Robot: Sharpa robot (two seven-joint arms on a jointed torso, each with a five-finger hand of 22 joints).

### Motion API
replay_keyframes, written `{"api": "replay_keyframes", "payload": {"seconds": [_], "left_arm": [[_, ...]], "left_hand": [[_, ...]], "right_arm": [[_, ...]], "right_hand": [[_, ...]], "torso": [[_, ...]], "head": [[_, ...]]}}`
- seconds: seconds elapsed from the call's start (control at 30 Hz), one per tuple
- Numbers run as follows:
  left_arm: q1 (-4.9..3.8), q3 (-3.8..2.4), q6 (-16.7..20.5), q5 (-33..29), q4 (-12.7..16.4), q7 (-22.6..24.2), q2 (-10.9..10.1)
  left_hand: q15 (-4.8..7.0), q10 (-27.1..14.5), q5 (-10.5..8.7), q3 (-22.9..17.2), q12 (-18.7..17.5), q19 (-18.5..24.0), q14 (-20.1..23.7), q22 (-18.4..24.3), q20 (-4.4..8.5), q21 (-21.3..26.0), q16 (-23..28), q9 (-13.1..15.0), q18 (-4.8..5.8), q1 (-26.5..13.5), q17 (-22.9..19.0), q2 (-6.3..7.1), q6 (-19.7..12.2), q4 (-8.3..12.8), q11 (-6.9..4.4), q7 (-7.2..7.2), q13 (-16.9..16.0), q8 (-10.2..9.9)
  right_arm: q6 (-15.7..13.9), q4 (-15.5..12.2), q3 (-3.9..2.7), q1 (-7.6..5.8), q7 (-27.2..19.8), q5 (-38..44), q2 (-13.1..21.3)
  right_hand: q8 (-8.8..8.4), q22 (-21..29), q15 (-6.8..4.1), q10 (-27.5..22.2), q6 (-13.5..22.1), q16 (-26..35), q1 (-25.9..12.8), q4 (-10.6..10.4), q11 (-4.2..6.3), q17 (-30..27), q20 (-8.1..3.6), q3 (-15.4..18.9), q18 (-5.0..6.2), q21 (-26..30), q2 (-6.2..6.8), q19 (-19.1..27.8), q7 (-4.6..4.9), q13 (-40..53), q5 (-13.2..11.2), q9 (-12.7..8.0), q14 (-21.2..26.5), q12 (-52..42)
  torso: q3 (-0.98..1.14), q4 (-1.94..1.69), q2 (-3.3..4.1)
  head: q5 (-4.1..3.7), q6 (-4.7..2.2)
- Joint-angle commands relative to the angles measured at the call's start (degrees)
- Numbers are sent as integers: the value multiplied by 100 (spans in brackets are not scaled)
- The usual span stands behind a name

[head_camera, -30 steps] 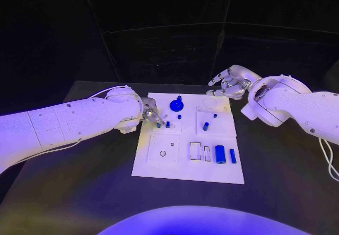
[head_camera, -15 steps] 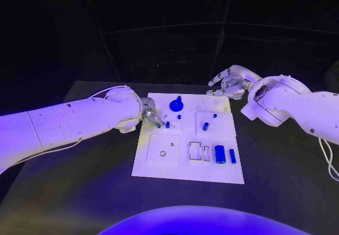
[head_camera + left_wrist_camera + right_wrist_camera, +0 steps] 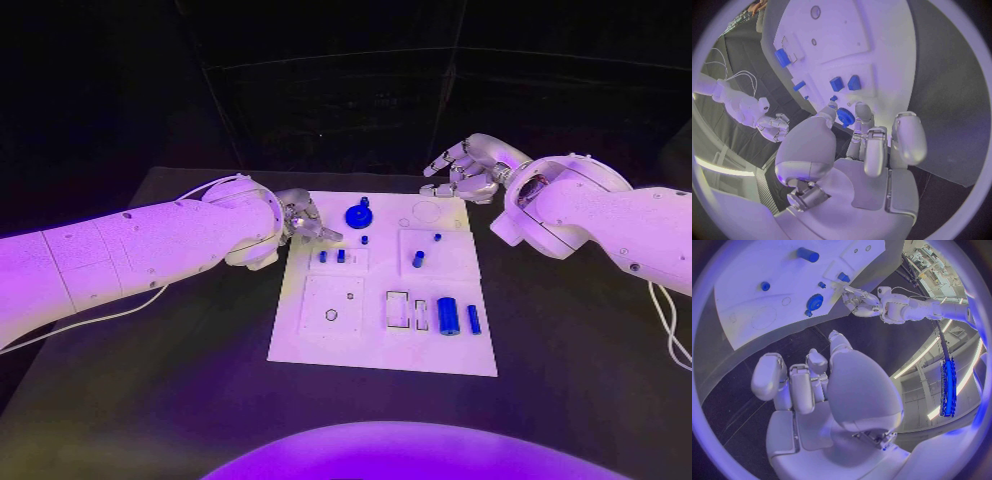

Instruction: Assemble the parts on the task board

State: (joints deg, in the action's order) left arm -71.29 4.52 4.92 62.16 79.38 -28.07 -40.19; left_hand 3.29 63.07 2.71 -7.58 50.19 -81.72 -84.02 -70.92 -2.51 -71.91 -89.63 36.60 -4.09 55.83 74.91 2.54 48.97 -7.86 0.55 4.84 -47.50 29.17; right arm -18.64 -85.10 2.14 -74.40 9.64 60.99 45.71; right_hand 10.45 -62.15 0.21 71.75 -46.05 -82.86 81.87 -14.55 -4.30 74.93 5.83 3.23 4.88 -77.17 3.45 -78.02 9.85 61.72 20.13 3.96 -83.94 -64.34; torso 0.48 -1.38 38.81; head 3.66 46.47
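The white task board (image 3: pixel 378 345) lies in the middle of the table. My left hand (image 3: pixel 302 216) hovers over the board's far left edge, fingers apart and holding nothing. Just in front of it, two small blue pegs (image 3: pixel 330 256) stand side by side in a raised square; the left wrist view shows these pegs (image 3: pixel 846 83) beyond my fingertips (image 3: pixel 862 114). A blue gear (image 3: pixel 359 213) sits at the far middle. My right hand (image 3: pixel 462 168) hangs past the board's far right corner, fingers loosely bent, with nothing in it.
More blue parts stay on the board: a short peg (image 3: pixel 418 258), two tiny pegs (image 3: pixel 437 237), a thick cylinder (image 3: pixel 449 315) and a slim bar (image 3: pixel 473 319) at the near right. Empty slots (image 3: pixel 398 308) and a round hole (image 3: pixel 330 314) lie beside them.
My left hand has drawn back from the two pegs toward the far left edge of the board, leaving both pegs standing uncovered. The right hand has stayed where it was.
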Motion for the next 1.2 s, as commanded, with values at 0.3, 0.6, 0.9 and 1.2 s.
{"api": "replay_keyframes", "payload": {"seconds": [0.3,0.6,0.9,1.2], "left_arm": [[-12,-1,1090,-1117,-127,1962,54],[-13,179,978,39,-509,3190,448],[-12,260,527,1293,-897,3118,816],[-9,281,265,1878,-1187,2865,1099]], "left_hand": [[-383,-1357,35,187,-1220,1631,868,2684,-365,2988,2423,-613,-614,1426,-1010,-271,-604,382,437,419,1022,-474],[-459,-1283,24,-532,-2544,1694,1569,3167,-460,3637,3702,-1803,-644,2430,-2451,-82,-158,1035,526,334,2598,-1424],[-384,-991,12,-510,-3085,610,339,1951,-379,2153,1840,-2258,-432,2281,-952,170,282,1021,457,276,3295,-1786],[-286,-736,6,-428,-3275,123,-19,1064,-281,1187,1345,-2449,-267,2224,-508,225,495,971,393,245,3550,-1938]], "right_arm": [[5,-1,-3,-10,-39,13,-1],[13,7,-3,-10,-41,13,-20],[20,18,-3,-10,-48,13,-50],[28,21,-3,-10,-59,13,-76]], "right_hand": [[23,3,-36,-21,43,30,-7,-3,-15,233,-3,45,40,23,-44,18,-16,-7,33,-7,-322,-24],[31,4,-36,-24,40,37,-6,-15,-14,223,-2,56,40,24,-61,18,-17,-13,47,-6,-320,-23],[35,5,-37,-22,38,36,4,-14,-12,227,-3,56,40,24,-70,18,-18,-11,57,-5,-321,-27],[39,6,-38,-22,36,38,20,-11,-11,225,-3,55,40,25,-79,18,-20,-11,69,-5,-320,-28]], "torso": [[7,-3,-1],[1,7,6],[0,0,7],[5,21,9]], "head": [[-9,-28],[-78,-107],[-96,-118],[-108,-128]]}}
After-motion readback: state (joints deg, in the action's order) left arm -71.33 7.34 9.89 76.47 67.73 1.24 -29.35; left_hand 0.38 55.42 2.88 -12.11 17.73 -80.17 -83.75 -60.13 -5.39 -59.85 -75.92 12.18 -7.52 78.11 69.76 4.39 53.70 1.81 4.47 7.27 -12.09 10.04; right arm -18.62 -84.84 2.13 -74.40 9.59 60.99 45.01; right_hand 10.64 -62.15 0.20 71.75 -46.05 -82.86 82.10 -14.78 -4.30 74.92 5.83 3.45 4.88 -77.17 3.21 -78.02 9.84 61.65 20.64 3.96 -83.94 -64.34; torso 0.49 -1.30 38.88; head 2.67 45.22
